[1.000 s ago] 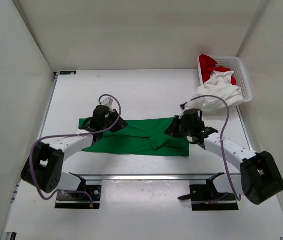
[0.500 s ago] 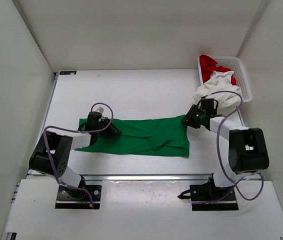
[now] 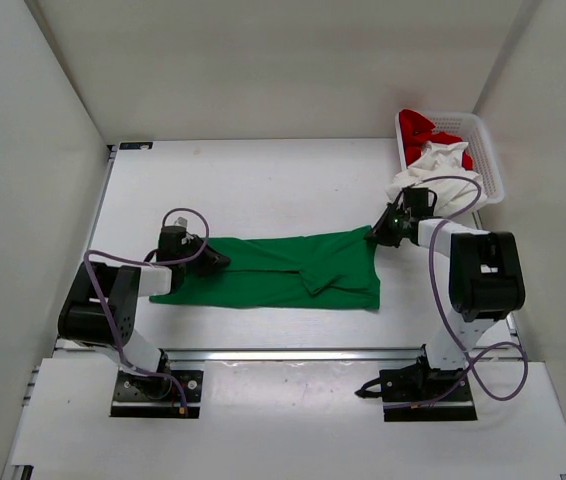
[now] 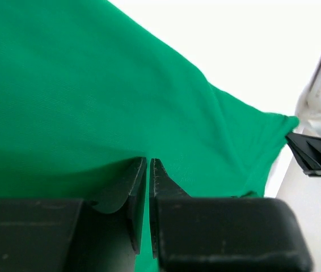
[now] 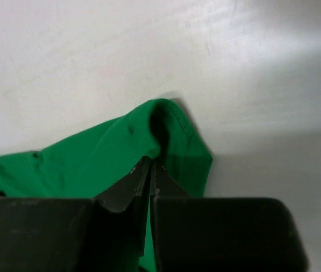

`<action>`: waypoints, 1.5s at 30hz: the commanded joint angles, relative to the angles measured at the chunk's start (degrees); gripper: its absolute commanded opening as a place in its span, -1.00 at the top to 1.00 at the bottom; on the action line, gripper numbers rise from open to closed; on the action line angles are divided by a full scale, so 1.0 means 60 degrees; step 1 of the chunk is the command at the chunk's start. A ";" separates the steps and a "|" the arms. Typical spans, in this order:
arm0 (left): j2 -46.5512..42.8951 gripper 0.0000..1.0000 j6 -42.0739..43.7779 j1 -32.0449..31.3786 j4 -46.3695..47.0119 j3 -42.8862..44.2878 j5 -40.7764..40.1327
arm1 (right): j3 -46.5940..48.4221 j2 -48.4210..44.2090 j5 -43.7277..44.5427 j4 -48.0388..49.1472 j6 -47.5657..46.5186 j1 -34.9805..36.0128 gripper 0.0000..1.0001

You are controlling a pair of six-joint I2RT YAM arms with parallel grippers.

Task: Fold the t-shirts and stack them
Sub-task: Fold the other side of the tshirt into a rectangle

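Note:
The bright green t-shirt (image 3: 283,270) lies stretched out left to right on the white table. My left gripper (image 3: 215,260) is shut on the shirt's left end; in the left wrist view (image 4: 148,161) the jaws pinch green cloth (image 4: 92,90). My right gripper (image 3: 373,236) is shut on the shirt's upper right corner; in the right wrist view (image 5: 150,161) a green fold (image 5: 166,127) sits between the jaws. The white t-shirt (image 3: 433,180) hangs over the near rim of the basket. The red t-shirt (image 3: 425,128) lies inside the basket.
The white mesh basket (image 3: 487,150) stands at the back right corner beside the right wall. Walls enclose the table on the left, back and right. A metal rail (image 3: 283,352) runs along the table's near edge.
Both grippers have moved outward, the left to the left and the right to the upper right. The green shirt is pulled longer and flatter between them.

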 commanded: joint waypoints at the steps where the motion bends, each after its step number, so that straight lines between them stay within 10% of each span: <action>1: 0.0113 0.64 -0.0169 0.0338 0.0205 0.0332 -0.0128 | 0.0882 0.0414 -0.0040 0.0668 -0.0144 -0.0234 0.92; 5: -0.0324 0.63 -0.0315 0.0470 0.0146 0.0422 -0.0068 | 0.1148 0.0228 -0.0464 0.0186 -0.0275 -0.0337 0.36; 10: -0.1860 0.62 0.0940 -0.1121 -0.1212 0.1035 -0.1748 | -0.0668 -0.2552 0.0426 0.0288 -0.0174 0.0056 0.27; 16: -0.2464 0.61 0.1166 -0.2606 -0.1334 0.0717 -0.1799 | -0.1432 -0.3481 0.0941 -0.0868 -0.0699 0.1974 0.98; 29: -0.3210 0.61 0.1003 -0.3309 -0.0807 -0.0735 -0.1153 | 0.0062 -0.1241 0.0693 -0.2436 -0.1960 0.2885 1.00; 45: -0.3475 0.62 0.1003 -0.2928 -0.0601 -0.0867 -0.0758 | -0.1020 -0.3201 0.0120 -0.4339 -0.1917 0.5226 0.99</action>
